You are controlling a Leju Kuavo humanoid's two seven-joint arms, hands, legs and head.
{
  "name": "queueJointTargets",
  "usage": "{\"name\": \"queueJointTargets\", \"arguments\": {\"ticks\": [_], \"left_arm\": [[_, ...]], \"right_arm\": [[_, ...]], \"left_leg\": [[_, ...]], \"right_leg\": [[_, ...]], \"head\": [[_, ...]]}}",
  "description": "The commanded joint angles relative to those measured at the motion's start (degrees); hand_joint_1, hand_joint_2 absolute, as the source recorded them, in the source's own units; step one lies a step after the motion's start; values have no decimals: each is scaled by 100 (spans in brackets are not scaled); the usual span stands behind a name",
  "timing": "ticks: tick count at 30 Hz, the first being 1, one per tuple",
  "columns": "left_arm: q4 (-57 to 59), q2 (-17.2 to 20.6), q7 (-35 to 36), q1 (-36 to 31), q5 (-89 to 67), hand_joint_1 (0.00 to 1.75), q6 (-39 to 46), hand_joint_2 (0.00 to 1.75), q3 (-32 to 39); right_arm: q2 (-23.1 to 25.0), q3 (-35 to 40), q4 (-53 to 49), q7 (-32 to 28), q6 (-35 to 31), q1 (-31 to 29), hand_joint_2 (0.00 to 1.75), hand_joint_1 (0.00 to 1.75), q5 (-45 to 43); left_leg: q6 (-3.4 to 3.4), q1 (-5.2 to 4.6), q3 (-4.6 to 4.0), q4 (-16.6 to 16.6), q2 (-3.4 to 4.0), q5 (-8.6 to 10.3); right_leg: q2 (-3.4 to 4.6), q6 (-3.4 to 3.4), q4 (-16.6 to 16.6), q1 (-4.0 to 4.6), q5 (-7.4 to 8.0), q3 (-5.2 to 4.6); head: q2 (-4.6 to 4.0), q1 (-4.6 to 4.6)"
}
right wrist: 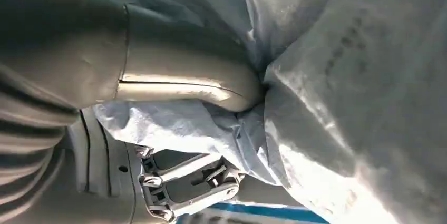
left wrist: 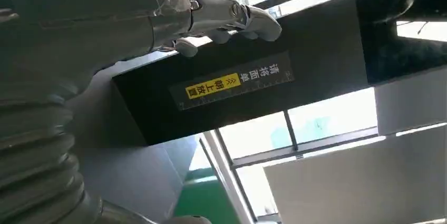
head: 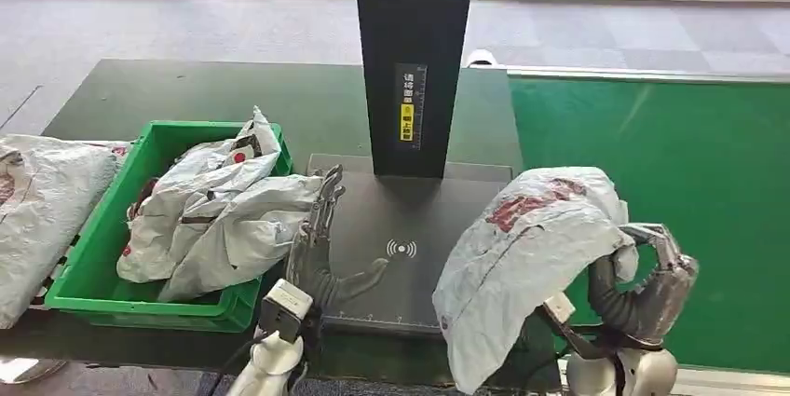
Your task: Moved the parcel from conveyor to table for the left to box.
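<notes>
Grey parcel (head: 526, 256) hangs from right hand (head: 652, 279), fingers clamped on it, long axis near-left to far-right; left hand (head: 317, 238) fingers apart.

- A dark table (head: 307, 98) is seen running across the middle, with a bright green belt (head: 671, 182) butted up right beside it.
- A green crate (head: 93, 270) is parked on the table, stuffed with crumpled grey mail bags (head: 219, 214).
- A flat dark pad (head: 410, 238) with a wireless symbol is laid just beside the crate, and a black post (head: 413, 51) is stood upright at its far edge.
- Another grey bag (head: 42, 210) is slumped next to the crate's outer side.
</notes>
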Motion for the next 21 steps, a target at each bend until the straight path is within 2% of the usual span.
{"name": "queueJointTargets", "arguments": {"ticks": [1,20,21], "left_arm": [[338,-34,-175,-187,52,0,50,175,-61],[338,-34,-175,-187,52,0,50,175,-61],[311,-21,-175,-157,50,0,81,175,-69]], "right_arm": [[-38,1056,790,444,13,-72,175,175,524],[-38,1056,790,444,13,-72,175,175,524],[-227,1289,1294,897,93,-223,175,175,733]], "left_leg": [[1,2,19,-16,14,3],[3,1,23,-15,2,3],[1,2,13,-7,1,2]], "right_leg": [[16,-4,-16,3,8,14],[6,-2,-16,3,4,20],[4,-1,-8,3,2,10]], "head": [[0,0],[0,0],[0,0]]}}
